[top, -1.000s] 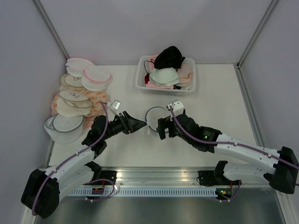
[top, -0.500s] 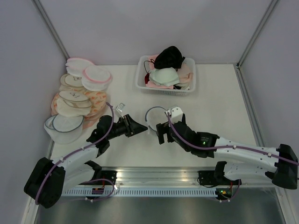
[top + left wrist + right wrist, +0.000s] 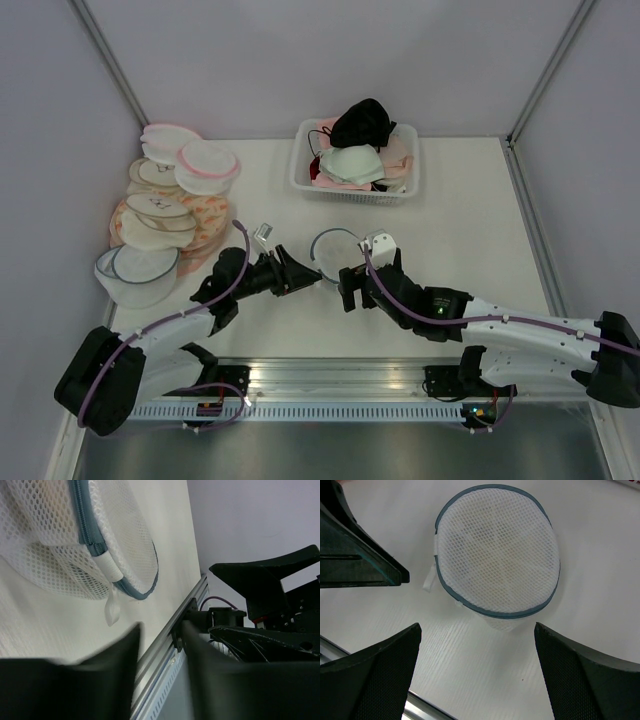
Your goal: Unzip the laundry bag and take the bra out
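The laundry bag [image 3: 335, 246], a round white mesh pouch with a blue-grey zipper rim, lies flat on the table between both arms. It also fills the right wrist view [image 3: 497, 550] and the top left of the left wrist view [image 3: 60, 545]. Its white pull tab [image 3: 111, 611] hangs at the rim, just beyond my left gripper [image 3: 161, 630] [image 3: 314, 280], whose fingers stand a narrow gap apart with nothing between them. My right gripper [image 3: 476, 630] [image 3: 350, 287] is wide open just in front of the bag, not touching it. The bra is hidden; only a faint yellowish tint shows through the mesh.
A white basket [image 3: 300, 182] of bras stands at the back. Stacked round pink-rimmed and patterned bags [image 3: 165, 205] fill the left side, with another blue-rimmed mesh bag [image 3: 135, 270] in front of them. An aluminium rail [image 3: 330, 375] runs along the near edge.
My left gripper's jaws have narrowed from wide apart to a small gap while it moved right toward the bag's rim. The right gripper drew back slightly, uncovering the bag.
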You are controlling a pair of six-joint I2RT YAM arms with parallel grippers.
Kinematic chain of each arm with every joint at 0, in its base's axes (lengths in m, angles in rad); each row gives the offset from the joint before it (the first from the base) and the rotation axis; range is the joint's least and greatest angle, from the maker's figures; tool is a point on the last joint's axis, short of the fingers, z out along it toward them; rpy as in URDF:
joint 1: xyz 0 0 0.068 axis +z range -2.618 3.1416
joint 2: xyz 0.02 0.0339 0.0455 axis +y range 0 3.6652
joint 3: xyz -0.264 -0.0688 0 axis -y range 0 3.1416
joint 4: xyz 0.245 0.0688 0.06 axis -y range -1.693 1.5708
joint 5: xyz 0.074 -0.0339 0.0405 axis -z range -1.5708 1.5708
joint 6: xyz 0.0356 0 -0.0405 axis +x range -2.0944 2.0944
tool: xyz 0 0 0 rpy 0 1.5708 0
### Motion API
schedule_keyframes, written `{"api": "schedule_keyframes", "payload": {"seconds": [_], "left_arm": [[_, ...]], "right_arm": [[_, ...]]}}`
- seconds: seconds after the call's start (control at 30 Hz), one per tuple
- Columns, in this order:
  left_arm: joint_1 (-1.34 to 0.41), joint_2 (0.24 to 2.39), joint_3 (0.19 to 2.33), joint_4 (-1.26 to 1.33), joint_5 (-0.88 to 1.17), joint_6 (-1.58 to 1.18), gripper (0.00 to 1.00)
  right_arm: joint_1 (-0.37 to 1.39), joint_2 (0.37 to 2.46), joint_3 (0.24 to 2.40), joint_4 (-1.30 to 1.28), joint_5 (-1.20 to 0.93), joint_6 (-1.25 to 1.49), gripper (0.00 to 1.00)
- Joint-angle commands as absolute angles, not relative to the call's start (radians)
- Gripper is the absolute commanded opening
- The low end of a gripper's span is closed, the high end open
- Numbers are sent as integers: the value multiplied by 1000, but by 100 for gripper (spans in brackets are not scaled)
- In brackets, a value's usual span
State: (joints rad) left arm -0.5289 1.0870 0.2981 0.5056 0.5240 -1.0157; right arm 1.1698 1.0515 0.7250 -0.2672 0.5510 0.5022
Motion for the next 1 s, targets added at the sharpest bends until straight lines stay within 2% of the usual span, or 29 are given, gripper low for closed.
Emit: {"api": "schedule_keyframes", "payload": {"seconds": [0.0,0.07,0.33,0.63,0.8,0.9,0.93,0.97], "left_arm": [[-545,1089,313,591,480,-1078,69],[-564,1082,314,563,436,-1101,99],[-621,1146,348,497,290,-1150,100],[-617,1443,474,655,146,-1117,97],[-612,1566,523,750,137,-1109,85],[-612,1572,511,808,158,-1115,60],[-612,1568,503,831,167,-1120,42],[-612,1562,486,842,170,-1124,32]], "right_arm": [[1177,1046,721,-249,565,515,98],[1177,1051,723,-248,568,515,98],[1178,1054,707,-239,575,531,98],[1190,1061,695,-221,572,538,98],[1201,1065,683,-230,575,560,98],[1207,1055,672,-238,584,568,98],[1209,1048,666,-242,594,574,98],[1209,1045,661,-242,597,577,98]]}}
